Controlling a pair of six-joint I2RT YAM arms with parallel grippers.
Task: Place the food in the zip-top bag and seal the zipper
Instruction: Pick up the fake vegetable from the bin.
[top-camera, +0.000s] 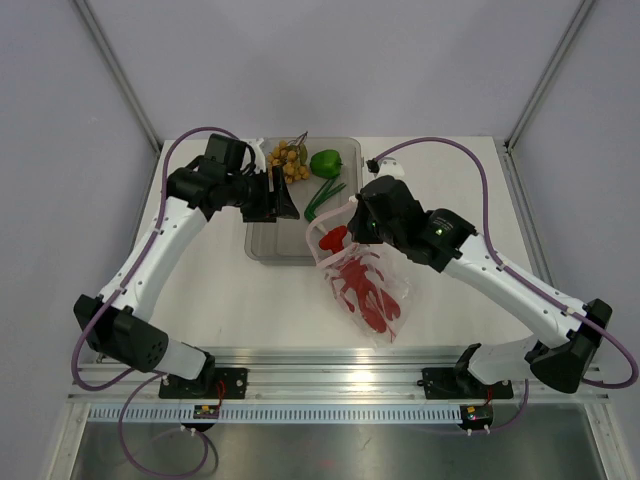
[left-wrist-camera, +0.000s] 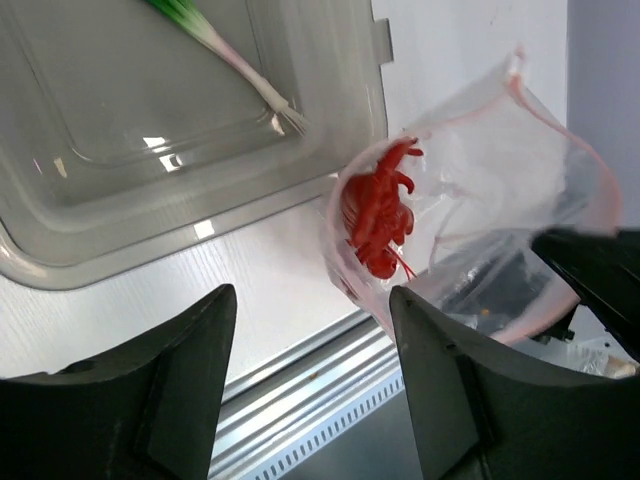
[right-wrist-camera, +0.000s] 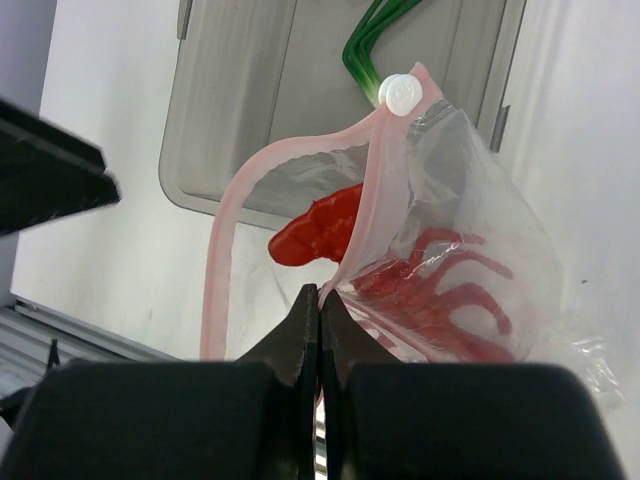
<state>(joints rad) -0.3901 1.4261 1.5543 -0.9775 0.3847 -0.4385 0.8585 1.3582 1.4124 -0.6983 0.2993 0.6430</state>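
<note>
The zip-top bag (left-wrist-camera: 500, 180) hangs from the right gripper off the near right corner of the tray (top-camera: 272, 238). Its closed end is turned toward the table's near edge and its mouth is raised toward the tray. The red lobster (top-camera: 365, 295) is already seen inside it, through the clear plastic. The zipper (right-wrist-camera: 228, 240) is unsealed: its two pink strips bow apart into a wide loop, and the white slider (right-wrist-camera: 403, 93) sits at the far end.

One lip of that mouth is pinched by the right gripper (right-wrist-camera: 318, 292), its fingers clamped tight on the plastic. The lip is apparently held up so that the opening stays spread and faces the tray for loading.

In the tray, the yellow-tan balls (top-camera: 288, 160) and the green bell pepper (top-camera: 325, 161) are kept along the far edge, while the green stalks (top-camera: 325, 197) lie near the right edge, close to the bag's mouth. These three are yet to be bagged.

The left gripper (left-wrist-camera: 312, 300) is held over the tray with its fingers spread and nothing between them, likely readied for the next piece. Sealing is judged to be some way off.
</note>
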